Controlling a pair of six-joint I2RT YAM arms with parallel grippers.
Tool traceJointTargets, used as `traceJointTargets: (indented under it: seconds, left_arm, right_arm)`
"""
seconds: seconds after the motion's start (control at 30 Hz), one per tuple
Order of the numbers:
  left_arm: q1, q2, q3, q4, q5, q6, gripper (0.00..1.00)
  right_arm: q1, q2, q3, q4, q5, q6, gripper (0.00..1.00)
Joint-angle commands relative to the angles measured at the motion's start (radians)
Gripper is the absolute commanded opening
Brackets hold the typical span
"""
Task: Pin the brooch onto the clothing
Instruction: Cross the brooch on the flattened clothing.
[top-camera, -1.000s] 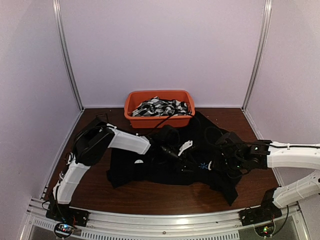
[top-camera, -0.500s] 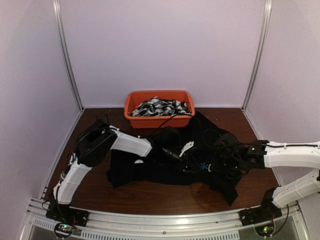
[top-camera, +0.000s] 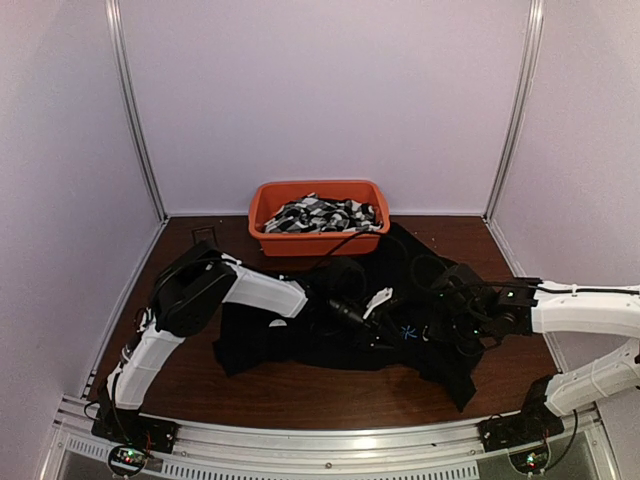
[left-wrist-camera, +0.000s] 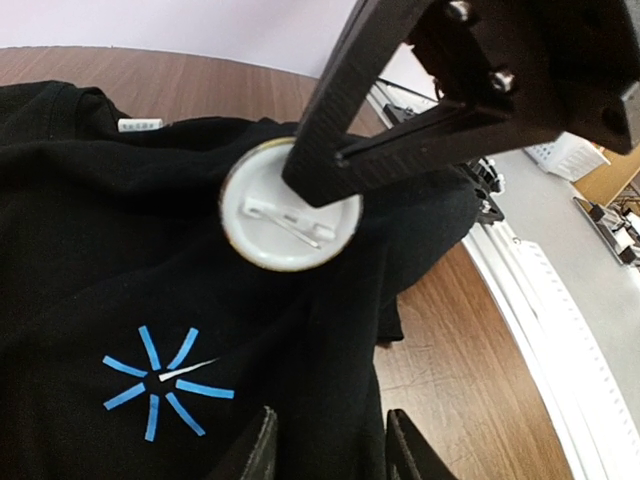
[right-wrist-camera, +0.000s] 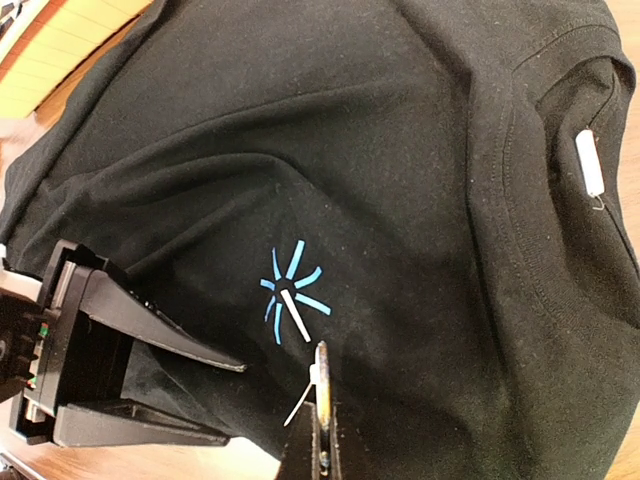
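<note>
Both arms reached inward over the black shirt (right-wrist-camera: 400, 150) spread on the counter (top-camera: 300, 385). Right fingers (left-wrist-camera: 400, 120) clamped the brooch (left-wrist-camera: 268, 236) near the blue starburst (left-wrist-camera: 165, 380). Left fingers (left-wrist-camera: 258, 455), apart over the fabric, had narrowed and edged rightward since earlier.

Round white brooch (left-wrist-camera: 285, 225), pin perhaps open, near blue starburst (left-wrist-camera: 165, 380) on rumpled black shirt (left-wrist-camera: 80, 250)

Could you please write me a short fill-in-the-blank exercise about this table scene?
1. The gripper holding the brooch belongs to the ___ arm.
2. The starburst mark on the black shirt is light ___.
3. The patterned fabrics lie in an ___ tub.
Missing words: right; blue; orange.
</note>
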Motion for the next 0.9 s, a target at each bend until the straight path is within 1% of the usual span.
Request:
traceJointTargets:
  seconds: [0.0,0.13,0.23,0.3,0.33,0.5,0.67,0.77,0.87]
  left_arm:
    - [-0.002,0.016,0.01,0.029,-0.044,0.004,0.35]
    - [-0.002,0.006,-0.028,0.122,-0.028,-0.06,0.3]
    - [-0.002,0.0,-0.044,0.169,0.001,-0.087,0.24]
    - [-0.002,-0.004,-0.053,0.192,0.014,-0.095,0.14]
    - [-0.002,-0.006,-0.057,0.201,0.015,-0.099,0.0]
    - [-0.002,-0.012,-0.071,0.225,0.008,-0.108,0.0]
    - [-0.002,-0.012,-0.086,0.252,-0.017,-0.127,0.0]
    - [-0.002,-0.011,-0.086,0.251,-0.027,-0.128,0.0]
    - [-0.002,-0.009,-0.086,0.247,-0.035,-0.126,0.0]
  right_arm:
    - [-0.005,0.0,0.013,-0.019,0.018,-0.013,0.0]
    - [-0.005,0.01,0.002,-0.011,0.013,-0.012,0.0]
    - [-0.005,0.012,-0.004,0.002,0.011,-0.01,0.0]
    - [-0.005,0.018,-0.006,0.007,0.011,-0.008,0.0]
    - [-0.005,0.024,-0.005,0.01,0.007,-0.008,0.0]
    - [-0.005,0.028,0.017,-0.011,0.006,-0.003,0.0]
    - [-0.005,-0.069,0.065,-0.078,0.044,0.032,0.0]
    - [-0.003,-0.125,0.081,-0.081,0.017,0.044,0.0]
    - [0.012,-0.134,0.099,-0.084,-0.041,0.03,0.0]
